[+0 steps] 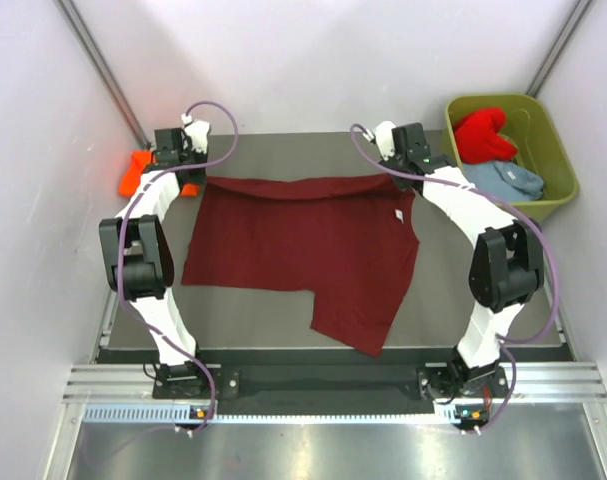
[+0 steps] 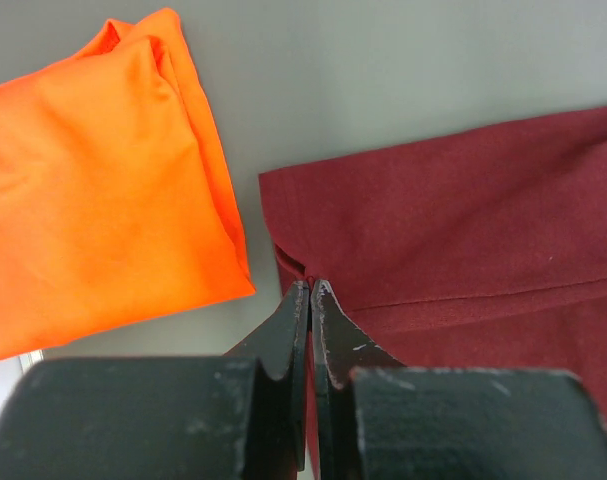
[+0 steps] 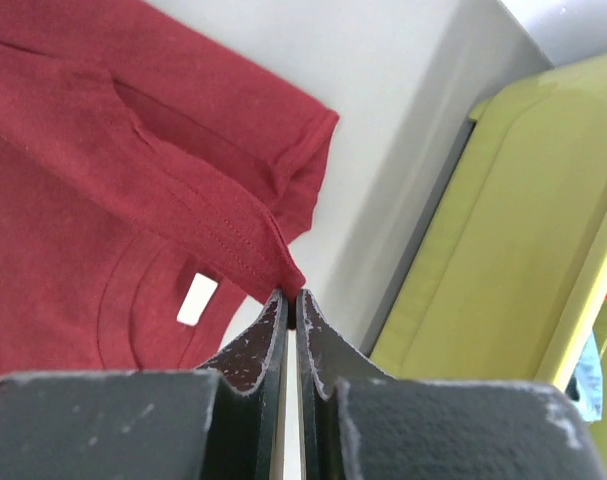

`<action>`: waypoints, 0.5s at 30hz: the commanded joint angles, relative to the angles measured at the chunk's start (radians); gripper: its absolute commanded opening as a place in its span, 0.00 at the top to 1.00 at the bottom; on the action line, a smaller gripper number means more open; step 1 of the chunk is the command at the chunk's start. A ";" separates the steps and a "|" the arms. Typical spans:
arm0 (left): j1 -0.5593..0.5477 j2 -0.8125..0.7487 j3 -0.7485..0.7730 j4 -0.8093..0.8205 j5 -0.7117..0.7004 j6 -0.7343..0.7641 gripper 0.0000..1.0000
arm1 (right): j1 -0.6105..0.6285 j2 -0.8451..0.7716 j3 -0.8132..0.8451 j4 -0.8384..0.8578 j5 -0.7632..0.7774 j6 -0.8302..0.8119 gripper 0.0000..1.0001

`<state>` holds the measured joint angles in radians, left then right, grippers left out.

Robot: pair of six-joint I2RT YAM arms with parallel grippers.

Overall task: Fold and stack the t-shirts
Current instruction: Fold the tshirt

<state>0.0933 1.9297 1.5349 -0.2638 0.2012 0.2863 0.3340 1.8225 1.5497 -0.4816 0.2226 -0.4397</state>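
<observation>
Overhead, white walls (image 1: 313,60) enclosed the grey table (image 1: 253,305), where the left gripper (image 2: 310,290) and right gripper (image 3: 290,297) each pinched shut on the far edge of the maroon t-shirt (image 1: 303,240).

The maroon t-shirt (image 1: 303,240) was a dark, plain wine red with matching stitching and a small white label (image 3: 197,299). The orange t-shirt (image 1: 136,172) was bright and unpatterned. The red t-shirt (image 1: 481,133) was vivid and plain, and the grey-blue t-shirt (image 1: 513,180) was pale. The tub (image 1: 493,99) was olive green. The table (image 1: 453,300) was dark grey. The arms (image 1: 155,200) were white with black joints and purple cables (image 1: 226,118). The left gripper (image 2: 310,290) and right gripper (image 3: 291,297) were black, flecked with pale scuffs.
</observation>
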 commanded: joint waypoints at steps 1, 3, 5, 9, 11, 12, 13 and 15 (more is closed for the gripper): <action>0.008 -0.072 -0.004 -0.017 0.029 0.008 1.00 | 0.011 -0.072 -0.022 0.000 -0.003 0.010 1.00; 0.008 -0.072 -0.007 -0.031 0.037 0.011 1.00 | 0.010 -0.077 -0.034 0.000 -0.003 0.007 1.00; 0.008 -0.077 -0.016 -0.044 0.043 0.011 1.00 | 0.010 -0.081 -0.045 0.000 -0.003 0.006 1.00; 0.008 -0.075 -0.038 -0.045 0.038 -0.002 1.00 | 0.013 -0.089 -0.059 -0.005 -0.017 0.015 1.00; 0.008 -0.072 -0.045 -0.045 0.026 -0.022 1.00 | 0.019 -0.089 -0.074 -0.008 -0.028 0.015 1.00; 0.008 -0.063 -0.045 -0.048 0.024 -0.030 1.00 | 0.022 -0.086 -0.079 -0.006 -0.031 0.016 1.00; 0.009 -0.057 -0.041 -0.054 0.020 -0.045 1.00 | 0.025 -0.083 -0.082 -0.005 -0.034 0.015 1.00; 0.008 -0.037 -0.028 -0.072 0.012 -0.059 1.00 | 0.031 -0.071 -0.083 -0.005 -0.040 0.015 1.00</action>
<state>0.0933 1.9118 1.4960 -0.3267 0.2192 0.2619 0.3443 1.7889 1.4708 -0.4953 0.2054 -0.4400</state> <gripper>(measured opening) 0.037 0.020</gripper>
